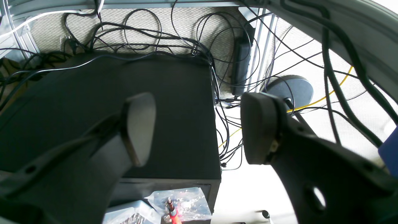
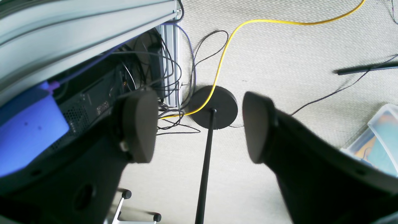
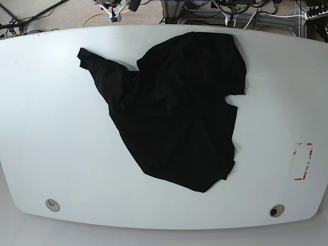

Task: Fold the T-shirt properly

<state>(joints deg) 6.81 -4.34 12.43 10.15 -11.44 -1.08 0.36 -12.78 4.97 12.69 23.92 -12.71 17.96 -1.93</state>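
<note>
The black T-shirt [image 3: 179, 113] lies crumpled and spread on the white table [image 3: 51, 128], plain side up, one sleeve reaching toward the far left. Only the tips of both grippers show at the top edge of the base view. My left gripper [image 1: 199, 129] stands open with nothing between its fingers, hanging off the table over a black box [image 1: 108, 109] and cables on the floor. My right gripper [image 2: 199, 126] is open too and holds nothing. It hangs over carpet, above a black round stand base [image 2: 214, 107]. The T-shirt is in neither wrist view.
A red-marked rectangle [image 3: 302, 161] sits near the table's right edge. Two round holes [image 3: 51, 205] mark the front corners. Below the table are tangled cables [image 1: 149, 34], a yellow cable [image 2: 248, 28], aluminium frame legs [image 2: 171, 62] and a clear bin [image 2: 379, 137].
</note>
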